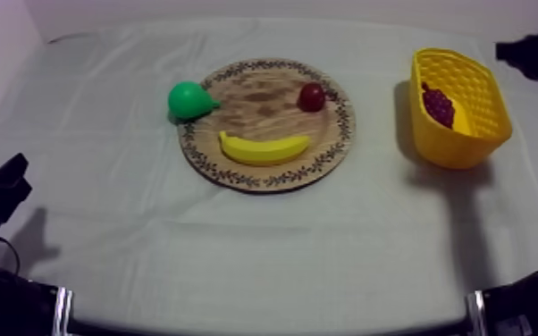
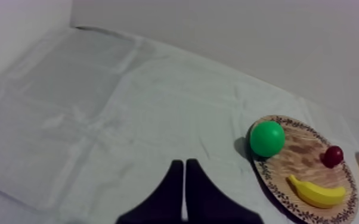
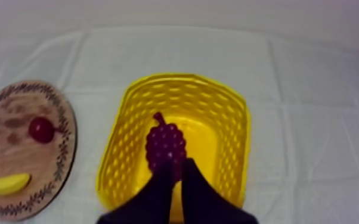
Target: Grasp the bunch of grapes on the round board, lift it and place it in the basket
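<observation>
The purple bunch of grapes (image 1: 438, 105) lies inside the yellow basket (image 1: 487, 94) at the table's right. From the right wrist view the grapes (image 3: 165, 145) rest on the basket's (image 3: 122, 149) floor, stem toward the far wall. My right gripper (image 3: 176, 167) hangs over the basket's near side, its fingers together as a narrow wedge, holding nothing. My right arm (image 1: 533, 52) comes in at the upper right. My left gripper (image 2: 184, 170) is shut over bare cloth, well left of the wooden board (image 2: 304, 156); it sits low at the left (image 1: 6, 179).
On the round wooden board (image 1: 264, 85) in the middle lie a banana (image 1: 264, 149) and a small red fruit (image 1: 312, 96). A green pear (image 1: 189, 100) rests at the board's left rim. Open cloth stretches in front of the board and between board and basket.
</observation>
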Controlling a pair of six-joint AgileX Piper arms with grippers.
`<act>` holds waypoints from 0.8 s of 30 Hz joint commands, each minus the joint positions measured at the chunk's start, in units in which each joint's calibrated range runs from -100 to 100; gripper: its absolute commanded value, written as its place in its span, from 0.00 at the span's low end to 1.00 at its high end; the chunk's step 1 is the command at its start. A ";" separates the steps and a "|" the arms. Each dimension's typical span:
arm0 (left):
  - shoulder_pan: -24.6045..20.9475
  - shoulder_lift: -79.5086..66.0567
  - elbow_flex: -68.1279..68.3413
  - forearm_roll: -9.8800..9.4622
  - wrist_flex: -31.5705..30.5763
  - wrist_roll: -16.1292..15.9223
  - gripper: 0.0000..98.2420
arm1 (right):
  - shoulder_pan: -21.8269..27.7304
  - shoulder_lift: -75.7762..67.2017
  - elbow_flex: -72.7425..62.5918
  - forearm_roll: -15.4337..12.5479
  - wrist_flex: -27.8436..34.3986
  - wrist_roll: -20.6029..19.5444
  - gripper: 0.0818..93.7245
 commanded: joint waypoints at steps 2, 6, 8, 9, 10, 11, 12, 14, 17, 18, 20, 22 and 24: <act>0.01 0.00 -0.04 0.02 0.03 -0.01 0.00 | -0.92 -14.57 6.02 -0.82 0.16 1.02 0.01; 0.01 0.00 -0.04 0.02 0.03 -0.01 0.00 | -0.89 -23.15 11.61 -1.62 -1.61 1.76 0.01; 0.01 0.00 -0.04 0.02 0.03 -0.01 0.00 | -0.55 -27.05 15.31 -2.09 -3.51 2.29 0.01; 0.01 0.00 -0.04 0.02 0.03 -0.01 0.00 | -0.36 -28.85 17.19 -2.47 -4.32 2.78 0.01; 0.01 0.00 -0.04 0.02 0.03 -0.01 0.00 | -0.18 -30.63 19.07 -2.83 -4.93 3.30 0.01; 0.01 0.00 -0.04 0.02 0.03 -0.01 0.00 | -0.07 -32.35 20.85 -3.09 -5.36 3.70 0.01; 0.01 0.00 -0.04 0.02 0.03 -0.01 0.00 | -0.11 -33.99 22.60 -3.15 -5.65 3.93 0.01; 0.01 0.00 -0.04 0.02 0.03 -0.01 0.00 | -0.49 -37.06 25.73 -2.98 -5.92 4.03 0.01; 0.01 0.00 -0.04 0.02 0.03 -0.01 0.00 | -1.11 -41.17 29.80 -2.76 -5.95 4.07 0.01; 0.01 0.00 -0.04 0.02 0.03 -0.01 0.00 | -1.32 -42.48 31.03 -2.75 -5.93 4.11 0.01; 0.01 0.00 -0.04 0.02 0.03 -0.01 0.00 | -1.68 -45.05 33.31 -2.81 -5.72 4.33 0.01; 0.01 0.00 -0.04 0.02 0.03 -0.01 0.00 | -1.93 -47.46 35.29 -2.91 -5.45 4.64 0.01; 0.01 0.00 -0.04 0.02 0.03 -0.01 0.00 | -2.11 -49.55 36.91 -3.12 -5.06 5.04 0.01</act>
